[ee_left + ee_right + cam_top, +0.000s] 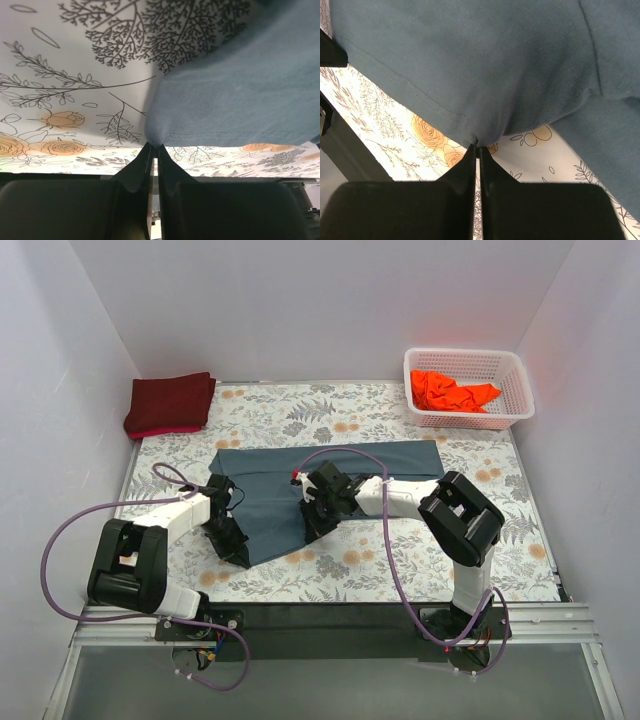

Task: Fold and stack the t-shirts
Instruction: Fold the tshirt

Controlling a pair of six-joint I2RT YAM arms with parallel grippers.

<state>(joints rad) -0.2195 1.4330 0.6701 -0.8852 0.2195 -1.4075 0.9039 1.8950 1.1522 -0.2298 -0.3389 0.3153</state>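
The slate blue-grey t-shirt point(290, 490) lies spread across the middle of the floral table cover. My left gripper point(238, 548) is shut on the shirt's near-left hem corner; in the left wrist view the blue-grey t-shirt point(235, 95) bunches right at the tips of the left gripper point(155, 146). My right gripper point(310, 528) is shut on the near hem further right; in the right wrist view the blue-grey t-shirt point(485, 70) puckers where the right gripper point(478, 147) pinches it. A maroon t-shirt point(170, 403) lies folded at the back left. An orange t-shirt point(450, 392) is crumpled in the basket.
A white lattice basket point(465, 354) stands at the back right corner. White walls enclose the table on three sides. The floral cover point(400, 560) ends at a dark strip along the near edge, by the arm bases. Purple cables loop over both arms.
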